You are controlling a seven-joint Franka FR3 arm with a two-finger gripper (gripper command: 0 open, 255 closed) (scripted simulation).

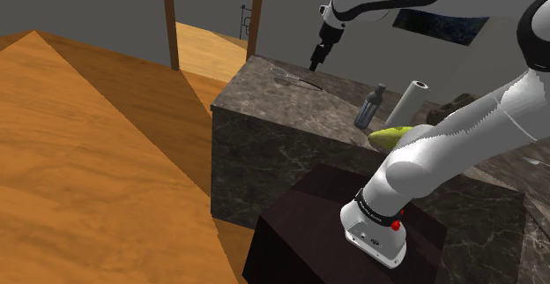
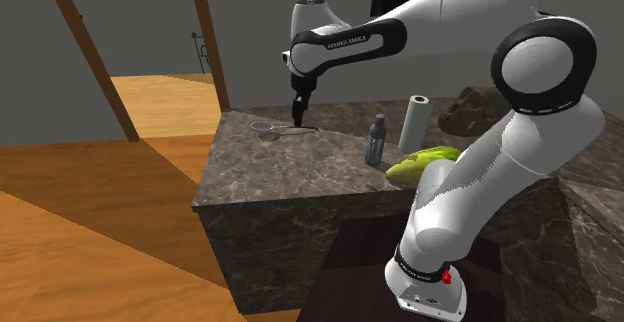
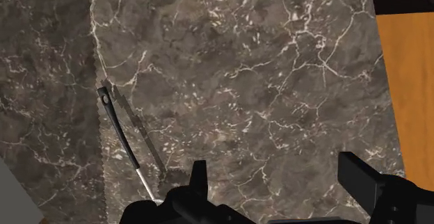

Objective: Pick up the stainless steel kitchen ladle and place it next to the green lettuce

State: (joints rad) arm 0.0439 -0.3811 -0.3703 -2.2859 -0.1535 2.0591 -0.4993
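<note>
The thin grey metal ladle with the dark grip [image 3: 122,136] is lying flat on the dark marbled stone table [image 1: 282,106], well apart from the long green lettuce [image 1: 392,136]. The black pincer [image 3: 275,170] is hanging just above it, wide open and holding nothing. I am guessing the ladle is light, hard and slippery, so pinching across its dark grip is looking best.

The counter [image 3: 278,83] is dark veined marble, the ladle [image 3: 119,133] apparently metal, the floor [image 1: 79,150] wood.
</note>
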